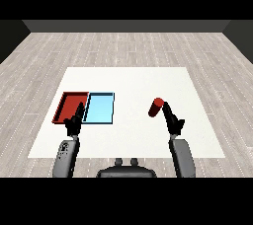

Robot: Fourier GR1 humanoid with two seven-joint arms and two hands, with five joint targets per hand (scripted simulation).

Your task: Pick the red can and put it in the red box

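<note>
The red can [156, 107] stands upright on the white table [133, 83], right of the middle. My right hand [173, 119] is just in front of and right of the can, its straight fingers reaching up beside it without curling round it. The red tray [67, 101] lies at the left with nothing in it. My left hand [74, 122] hovers over the red tray's near right corner, fingers relaxed and holding nothing.
A light blue tray [100, 107] lies directly right of the red tray, touching it, between the red tray and the can. Bare white table stretches behind and to the right. Grey wood floor surrounds the table.
</note>
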